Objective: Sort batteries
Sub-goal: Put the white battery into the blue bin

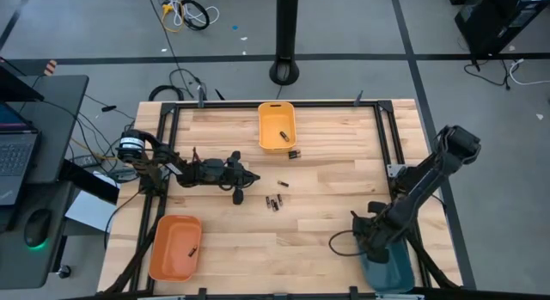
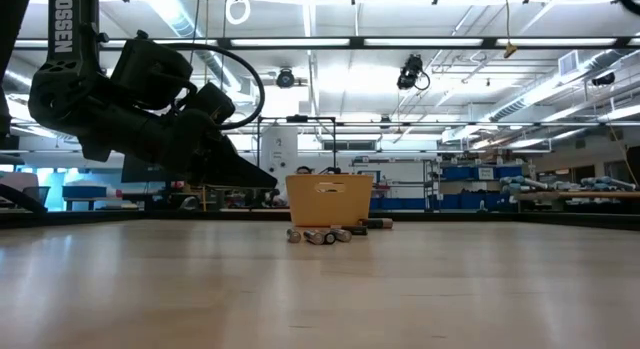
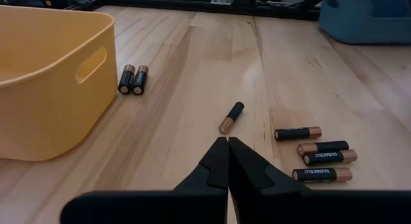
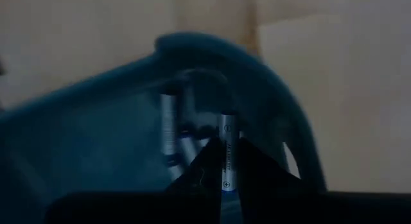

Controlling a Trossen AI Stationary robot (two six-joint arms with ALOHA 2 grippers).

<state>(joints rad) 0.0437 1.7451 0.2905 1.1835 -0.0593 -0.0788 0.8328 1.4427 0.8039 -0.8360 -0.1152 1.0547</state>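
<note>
My right gripper [image 1: 372, 240] hovers over the blue bin [image 1: 392, 271] at the table's near right corner, shut on a pale silvery battery [image 4: 226, 147]. More silvery batteries [image 4: 168, 131] lie in that bin. My left gripper [image 1: 251, 177] is shut and empty above mid-table. Just ahead of its tips [image 3: 228, 144] a single black battery [image 3: 231, 117] lies on the wood. Several more black batteries [image 3: 321, 153] lie to one side, and a pair [image 3: 133, 79] lies by the yellow bin [image 1: 277, 126]. One dark battery [image 1: 192, 249] lies in the orange bin [image 1: 174, 247]. My right gripper pinches the silvery battery's lower part [image 4: 225, 176] between its two fingers. The battery lies along the fingers, its other end [image 4: 226, 120] sticking out past the tips. It is lifted clear, over the blue bin's inside.
The yellow bin stands at the far middle and holds a dark battery [image 1: 283, 137]. The orange bin stands at the near left. A black frame [image 1: 378, 137] runs round the table top. Bare wood lies between the loose batteries [image 1: 273, 201] and the blue bin.
</note>
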